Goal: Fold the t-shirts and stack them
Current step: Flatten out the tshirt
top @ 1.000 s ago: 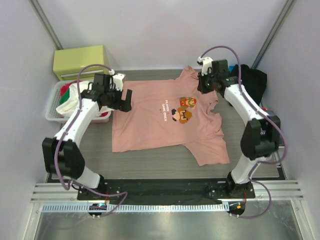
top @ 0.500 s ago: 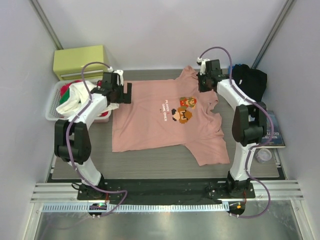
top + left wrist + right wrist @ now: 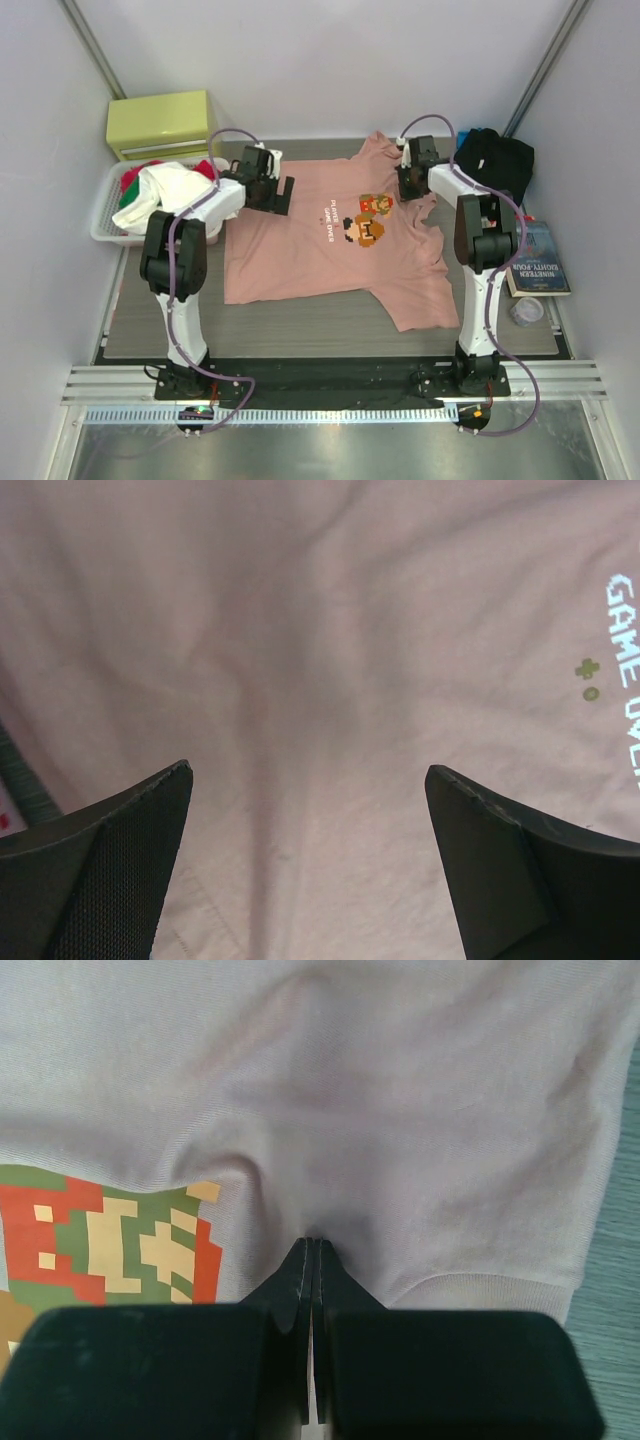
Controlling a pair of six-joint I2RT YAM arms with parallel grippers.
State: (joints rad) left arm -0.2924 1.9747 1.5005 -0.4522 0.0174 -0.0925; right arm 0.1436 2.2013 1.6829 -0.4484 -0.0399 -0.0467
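Cloth of pink tee (image 3: pixel 320 255) pinched in right hand (image 3: pixel 312 1247) | left hand (image 3: pixel 308 772) wide above it | black tee (image 3: pixel 500 160) part-hidden

Two t-shirts (image 3: pixel 300 250) (image 3: pixel 497 160), one basket (image 3: pixel 103 232), one box (image 3: pixel 160 120), one book (image 3: pixel 535 265).

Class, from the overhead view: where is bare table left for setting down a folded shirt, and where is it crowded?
Free: the table strip between the pink t-shirt and the near edge; a smaller patch nearside of the basket. Crowded: the right edge, with black t-shirt and book.
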